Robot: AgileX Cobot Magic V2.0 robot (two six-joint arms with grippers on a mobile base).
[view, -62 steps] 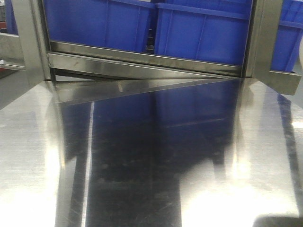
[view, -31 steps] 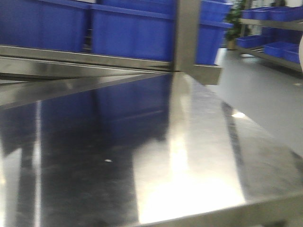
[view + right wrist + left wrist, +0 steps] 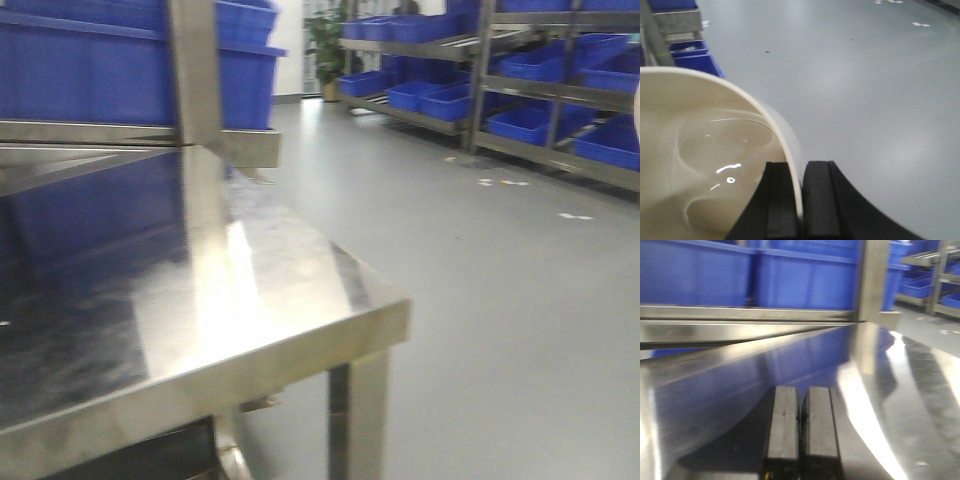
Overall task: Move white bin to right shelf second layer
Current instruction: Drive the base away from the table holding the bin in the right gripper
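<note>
The white bin [image 3: 700, 165] fills the left of the right wrist view, glossy cream inside, hanging over the grey floor. My right gripper [image 3: 800, 165] is shut on its rim, one black finger inside the wall and one outside. My left gripper [image 3: 800, 390] is shut with nothing between its pads, low over the mirror-like steel tabletop [image 3: 880, 370]. Neither gripper shows in the front view. Steel racks [image 3: 480, 70] stand across the floor at the far right. I cannot tell which of their levels is the right shelf second layer.
The steel table's corner [image 3: 390, 310] and leg [image 3: 360, 420] lie in the front view's lower left, with an upright post [image 3: 195, 70] and blue crates [image 3: 90, 70] behind. Grey floor [image 3: 500, 280] stretches right to the racks holding blue crates [image 3: 540, 65]. A potted plant [image 3: 325, 45] stands far back.
The front view has swung to the right: the table and blue crates slid left, and the table corner, floor and far racks came into sight.
</note>
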